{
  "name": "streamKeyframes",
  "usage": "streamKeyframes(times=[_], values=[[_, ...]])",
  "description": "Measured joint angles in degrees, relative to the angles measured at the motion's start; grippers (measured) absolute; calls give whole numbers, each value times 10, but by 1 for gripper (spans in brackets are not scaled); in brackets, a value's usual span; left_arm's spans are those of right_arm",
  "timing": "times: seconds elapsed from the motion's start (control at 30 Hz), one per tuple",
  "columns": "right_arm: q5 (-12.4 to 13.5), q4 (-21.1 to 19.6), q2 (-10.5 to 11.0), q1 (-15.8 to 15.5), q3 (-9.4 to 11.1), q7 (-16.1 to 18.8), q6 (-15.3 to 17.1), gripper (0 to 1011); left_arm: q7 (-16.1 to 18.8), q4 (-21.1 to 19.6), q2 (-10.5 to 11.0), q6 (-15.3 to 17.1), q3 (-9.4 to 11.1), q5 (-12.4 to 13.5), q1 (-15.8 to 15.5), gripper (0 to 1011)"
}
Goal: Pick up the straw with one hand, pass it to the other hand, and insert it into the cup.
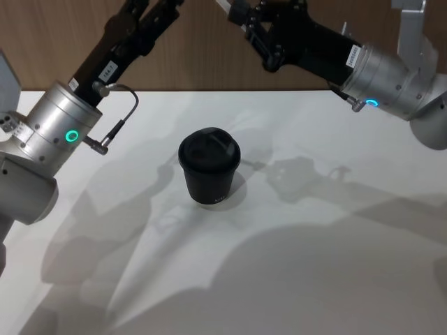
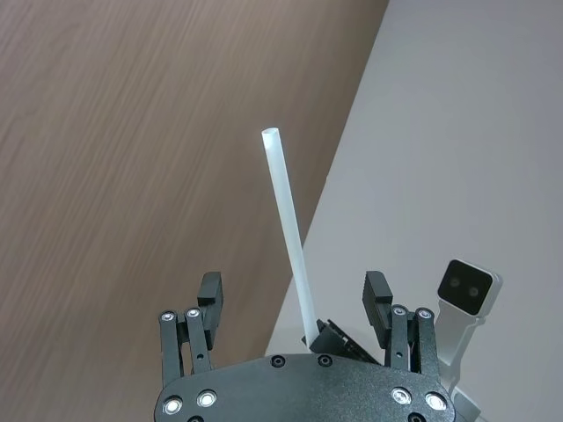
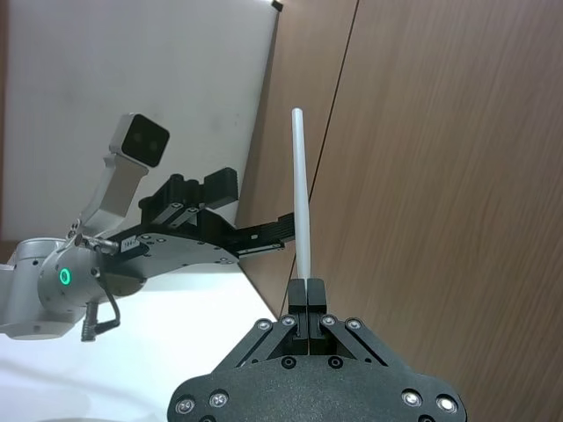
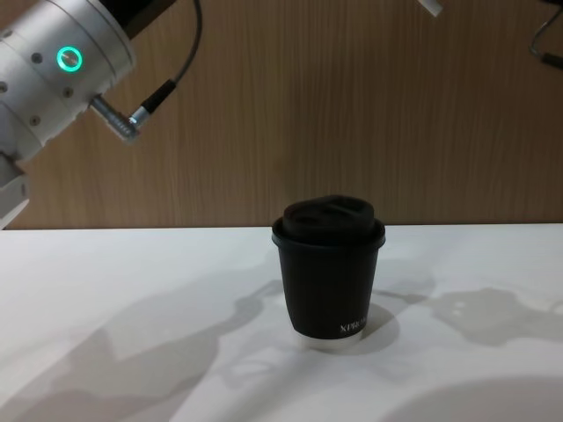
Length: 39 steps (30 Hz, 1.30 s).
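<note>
The thin white straw (image 3: 301,193) sticks straight out of my right gripper (image 3: 305,290), which is shut on its lower end. My left gripper (image 2: 294,294) is open, and in the left wrist view the straw (image 2: 290,229) runs up through the gap between its spread fingers (image 2: 209,290) without touching either. Both grippers are raised high over the far side of the table, the right gripper (image 1: 248,21) at the top of the head view. The black lidded cup (image 1: 209,166) stands upright on the white table (image 1: 314,244), below and in front of them.
A brown wood-panel wall (image 4: 290,105) rises behind the table's far edge. My left arm's silver wrist (image 1: 63,125) with its green ring and cable hangs over the table's left side, and the right arm's wrist (image 1: 391,77) over the right side.
</note>
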Motion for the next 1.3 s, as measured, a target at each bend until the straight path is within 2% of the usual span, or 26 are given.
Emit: streamKeyframes(times=[0.8, 1.3], values=[[0, 0, 0, 0, 0, 0, 0, 10, -32, 51, -14, 6, 25, -18, -50, 1003], [0, 0, 0, 0, 0, 0, 0, 10, -48, 68, -19, -8, 34, -22, -67, 1003]])
